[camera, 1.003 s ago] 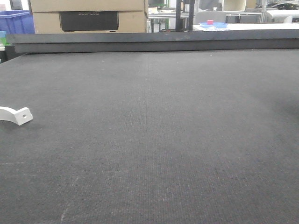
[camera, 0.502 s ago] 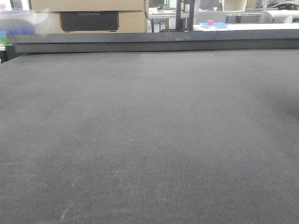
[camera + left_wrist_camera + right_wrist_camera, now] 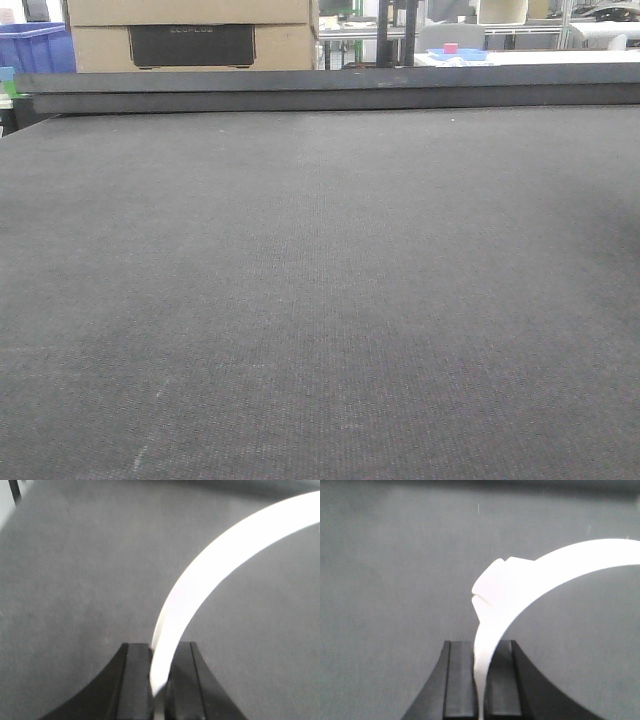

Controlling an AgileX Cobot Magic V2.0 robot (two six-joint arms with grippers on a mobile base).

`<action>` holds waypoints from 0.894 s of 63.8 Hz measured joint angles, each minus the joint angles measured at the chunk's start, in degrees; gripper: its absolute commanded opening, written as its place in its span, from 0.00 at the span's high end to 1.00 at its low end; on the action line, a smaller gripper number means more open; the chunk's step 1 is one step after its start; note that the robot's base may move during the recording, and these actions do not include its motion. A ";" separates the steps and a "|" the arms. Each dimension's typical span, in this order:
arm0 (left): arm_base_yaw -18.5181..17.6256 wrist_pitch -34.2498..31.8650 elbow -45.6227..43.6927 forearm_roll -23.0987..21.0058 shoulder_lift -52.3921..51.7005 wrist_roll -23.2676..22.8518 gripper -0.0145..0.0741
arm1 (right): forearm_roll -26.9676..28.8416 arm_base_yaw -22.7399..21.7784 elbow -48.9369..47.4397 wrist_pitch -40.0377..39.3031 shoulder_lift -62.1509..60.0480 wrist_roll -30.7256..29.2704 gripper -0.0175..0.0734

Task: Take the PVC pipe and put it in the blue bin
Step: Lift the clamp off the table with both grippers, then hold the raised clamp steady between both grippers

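One white arched PVC pipe (image 3: 215, 560) nipped by left pincer (image 3: 160, 655)

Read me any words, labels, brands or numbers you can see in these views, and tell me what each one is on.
"ECOFLOW": faint letters on the black unit inside the cardboard box behind the table, barely legible.
PVC pipe held in the left gripper, and the one held in the right gripper: no text visible.
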 measured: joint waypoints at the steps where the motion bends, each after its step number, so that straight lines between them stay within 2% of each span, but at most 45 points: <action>1: 0.00 -1.14 1.03 -0.11 -0.76 0.00 0.96 | 0.00 0.00 0.84 -1.00 -0.86 0.00 0.99; 8: 0.00 -9.51 8.62 -0.11 -6.31 0.00 0.96 | 0.00 0.00 6.98 -6.86 -7.48 -0.12 0.99; 14: 0.00 -13.25 13.64 -0.22 -10.56 0.00 0.96 | 0.00 0.00 10.91 -8.77 -12.89 -0.12 0.99; 37: 0.00 -14.72 16.45 -0.01 -24.28 0.00 0.96 | 0.00 0.40 13.23 -9.38 -26.04 -0.20 0.99; 49: -0.58 -14.86 16.45 0.58 -26.41 0.00 0.96 | 0.53 4.13 13.23 -10.60 -26.85 -0.20 0.99; 57: -3.30 -15.21 16.24 1.43 -26.40 0.00 0.96 | 1.64 6.72 13.23 -9.84 -26.85 -0.20 0.99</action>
